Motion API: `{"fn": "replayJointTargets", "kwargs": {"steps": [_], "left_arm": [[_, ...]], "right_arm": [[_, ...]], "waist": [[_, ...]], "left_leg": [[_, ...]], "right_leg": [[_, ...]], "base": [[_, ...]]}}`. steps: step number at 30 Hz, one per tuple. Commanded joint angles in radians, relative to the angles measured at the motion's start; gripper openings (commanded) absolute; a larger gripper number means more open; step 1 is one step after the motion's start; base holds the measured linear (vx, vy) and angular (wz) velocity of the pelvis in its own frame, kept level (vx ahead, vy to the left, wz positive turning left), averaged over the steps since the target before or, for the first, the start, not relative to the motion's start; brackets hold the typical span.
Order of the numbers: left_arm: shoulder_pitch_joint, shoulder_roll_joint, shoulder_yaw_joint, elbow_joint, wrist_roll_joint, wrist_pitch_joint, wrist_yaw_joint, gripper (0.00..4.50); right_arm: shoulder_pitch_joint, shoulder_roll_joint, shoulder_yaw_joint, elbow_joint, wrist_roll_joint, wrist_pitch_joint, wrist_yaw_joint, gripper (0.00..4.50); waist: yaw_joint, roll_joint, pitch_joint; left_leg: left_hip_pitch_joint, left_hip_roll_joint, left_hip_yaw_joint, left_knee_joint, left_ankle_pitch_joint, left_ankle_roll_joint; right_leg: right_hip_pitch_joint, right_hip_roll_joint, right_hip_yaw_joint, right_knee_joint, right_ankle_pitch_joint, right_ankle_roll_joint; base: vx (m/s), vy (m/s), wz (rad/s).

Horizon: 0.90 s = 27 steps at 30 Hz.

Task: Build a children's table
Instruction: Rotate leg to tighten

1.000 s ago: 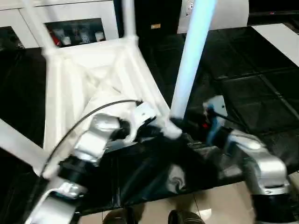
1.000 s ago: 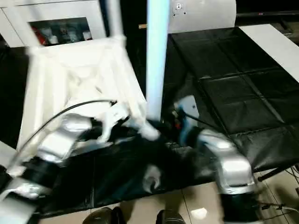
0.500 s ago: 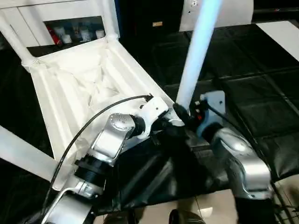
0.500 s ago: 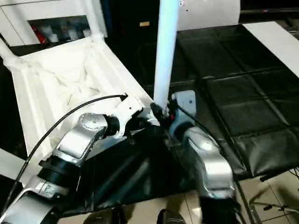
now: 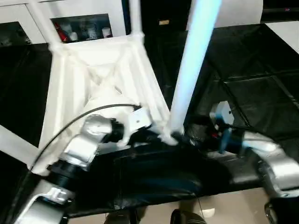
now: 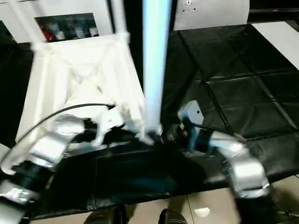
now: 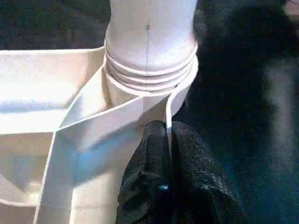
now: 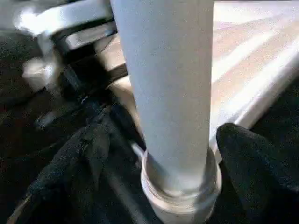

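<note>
Upturned on a black-covered worktable: white children's table (image 5: 98, 79), ribbed underside showing, legs upright in corner sockets. Nearest leg (image 5: 189, 70) flanked by right gripper (image 8: 163, 154), fingers spread apart; left gripper (image 7: 167, 140) pinched on the socket's thin rim.

The table top (image 5: 93, 79) lies upside down on the dark mat (image 5: 252, 93), left of centre. From its near right corner, at about 5 o'clock, a leg (image 5: 194, 60) stands upright in its socket. Two more legs rise from the far corners at 11 and 1 o'clock, and a fourth juts out at 8 o'clock. Behind the top stands the cabinet (image 5: 84, 23). At 3 o'clock of the upright leg lies bare mat.
</note>
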<state>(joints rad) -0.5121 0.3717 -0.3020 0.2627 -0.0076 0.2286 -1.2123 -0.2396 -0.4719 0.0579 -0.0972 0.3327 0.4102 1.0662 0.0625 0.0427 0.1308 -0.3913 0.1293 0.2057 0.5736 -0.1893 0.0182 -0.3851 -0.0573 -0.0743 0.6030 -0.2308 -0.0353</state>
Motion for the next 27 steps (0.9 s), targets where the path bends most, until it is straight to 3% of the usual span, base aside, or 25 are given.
{"fn": "replayJointTargets", "kwargs": {"steps": [1, 4, 5, 9, 15, 27], "left_arm": [[0.008, -0.005, -0.033, -0.007, -0.054, -0.039, -0.092, 0.00], [0.001, 0.021, -0.044, -0.001, -0.064, -0.052, -0.152, 0.00], [-0.002, 0.030, -0.047, 0.003, -0.067, -0.059, -0.173, 0.00], [-0.008, 0.062, -0.068, -0.002, -0.079, -0.071, -0.247, 0.00], [-0.017, 0.069, -0.076, 0.006, -0.079, -0.089, -0.274, 0.00], [-0.035, 0.066, -0.082, 0.028, -0.076, -0.109, -0.284, 0.00]], "right_arm": [[-0.007, -0.016, 0.023, 0.010, 0.007, -0.021, 0.061, 4.35], [-0.039, -0.050, 0.054, 0.057, 0.005, -0.049, 0.152, 4.35], [-0.052, -0.055, 0.061, 0.081, 0.003, -0.070, 0.181, 4.22], [-0.127, -0.061, 0.100, 0.196, -0.018, -0.132, 0.265, 3.78], [-0.177, -0.047, 0.126, 0.250, -0.005, -0.145, 0.325, 3.26], [-0.219, -0.029, 0.169, 0.306, 0.013, -0.158, 0.415, 2.17]], "waist": [[-0.002, -0.018, -0.066], [-0.001, -0.018, -0.067], [0.002, -0.019, -0.069], [0.005, -0.019, -0.069], [0.017, -0.021, -0.067], [0.024, -0.025, -0.074]], "left_leg": [[0.020, 0.121, -0.061, -0.050, -0.018, 0.187], [0.018, 0.123, -0.063, -0.048, -0.009, 0.195], [0.023, 0.126, -0.060, -0.044, -0.011, 0.195], [0.016, 0.125, -0.059, -0.038, -0.008, 0.193], [0.020, 0.128, -0.058, -0.042, -0.053, 0.157], [0.016, 0.124, -0.058, -0.034, -0.018, 0.177]], "right_leg": [[0.046, -0.129, 0.071, -0.053, 0.068, -0.241], [0.044, -0.127, 0.068, -0.047, 0.068, -0.254], [0.037, -0.127, 0.070, -0.045, 0.068, -0.258], [0.032, -0.128, 0.069, -0.038, 0.061, -0.275], [0.030, -0.129, 0.072, -0.044, -0.014, -0.268], [0.031, -0.129, 0.070, -0.038, 0.018, -0.270]], "base": [[0.000, 0.000, 0.00], [0.000, 0.000, 0.00], [0.000, 0.000, 0.00], [0.000, 0.000, 0.00], [0.000, 0.000, 0.00], [0.000, 0.000, 0.00]]}}
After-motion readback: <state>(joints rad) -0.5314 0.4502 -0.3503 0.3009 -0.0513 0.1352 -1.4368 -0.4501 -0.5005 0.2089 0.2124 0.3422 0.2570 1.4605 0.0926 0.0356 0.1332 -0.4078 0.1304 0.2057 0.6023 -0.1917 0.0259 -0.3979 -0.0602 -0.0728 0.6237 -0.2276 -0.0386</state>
